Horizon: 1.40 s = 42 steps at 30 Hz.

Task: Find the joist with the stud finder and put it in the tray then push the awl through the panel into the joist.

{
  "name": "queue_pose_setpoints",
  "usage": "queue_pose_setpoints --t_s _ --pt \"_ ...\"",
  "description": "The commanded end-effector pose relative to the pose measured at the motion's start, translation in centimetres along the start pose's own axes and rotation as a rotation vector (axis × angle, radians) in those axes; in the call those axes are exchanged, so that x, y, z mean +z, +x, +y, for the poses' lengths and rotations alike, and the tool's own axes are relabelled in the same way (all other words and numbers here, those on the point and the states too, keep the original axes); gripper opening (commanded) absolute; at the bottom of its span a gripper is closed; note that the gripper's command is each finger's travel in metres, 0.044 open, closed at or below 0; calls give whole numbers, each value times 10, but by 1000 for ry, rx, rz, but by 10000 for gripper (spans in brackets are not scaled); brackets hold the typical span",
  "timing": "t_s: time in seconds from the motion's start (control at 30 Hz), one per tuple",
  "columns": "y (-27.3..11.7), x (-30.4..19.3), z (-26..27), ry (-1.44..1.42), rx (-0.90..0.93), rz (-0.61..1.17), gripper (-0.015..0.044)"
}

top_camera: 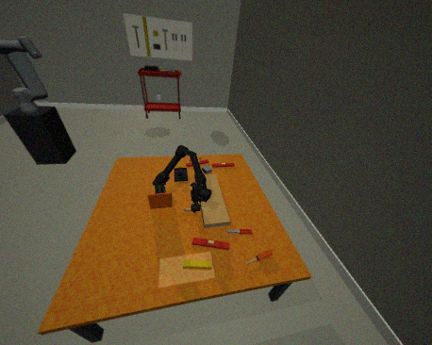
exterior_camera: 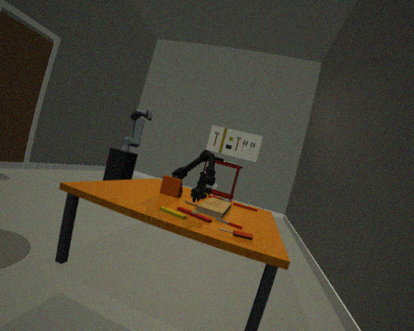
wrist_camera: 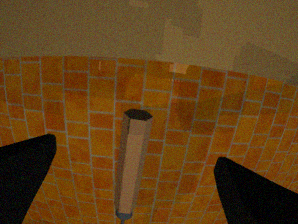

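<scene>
The awl [top_camera: 187, 209] [exterior_camera: 191, 203] [wrist_camera: 134, 170] lies on the table beside the floor panel, its pinkish handle in the middle of the wrist view. My gripper [top_camera: 195, 209] [exterior_camera: 196, 199] [wrist_camera: 137, 156] is open and empty above the awl, with the handle showing between its two fingers. The pale floor panel [top_camera: 216, 212] [exterior_camera: 214, 207] [wrist_camera: 75, 32] fills the top of the wrist view. The black tray [top_camera: 180, 174] is behind, left of the panel's far end. I cannot make out the stud finder for certain; a small blue-grey block [top_camera: 207, 169] sits near the panel's far end.
An orange upright board [top_camera: 160, 201] [exterior_camera: 171, 186] stands near the arm's base. A red level [top_camera: 211, 243] [exterior_camera: 194, 213], a yellow bar [top_camera: 197, 264] [exterior_camera: 173, 212], a red-handled tool [top_camera: 245, 231] and an orange-handled screwdriver [top_camera: 265, 255] [exterior_camera: 243, 234] lie nearer the front. Red bars lie at the back.
</scene>
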State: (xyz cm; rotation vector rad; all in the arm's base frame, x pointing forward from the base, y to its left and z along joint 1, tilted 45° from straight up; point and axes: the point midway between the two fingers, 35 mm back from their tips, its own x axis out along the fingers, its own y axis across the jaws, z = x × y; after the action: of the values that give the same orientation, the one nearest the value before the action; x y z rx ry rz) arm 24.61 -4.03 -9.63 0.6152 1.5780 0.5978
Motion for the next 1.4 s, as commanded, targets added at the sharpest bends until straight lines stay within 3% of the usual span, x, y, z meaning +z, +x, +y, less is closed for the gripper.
queue_pose_setpoints --t_s 0.0,0.43,0.9,1.17,1.37 --pt "6 0 1 4 5 -1 440" --pt "25 0 2 4 7 0 440" --pt "25 0 2 4 7 0 72" --pt "21 1 1 4 6 -1 0" --pt "-14 3 -2 5 0 -2 0"
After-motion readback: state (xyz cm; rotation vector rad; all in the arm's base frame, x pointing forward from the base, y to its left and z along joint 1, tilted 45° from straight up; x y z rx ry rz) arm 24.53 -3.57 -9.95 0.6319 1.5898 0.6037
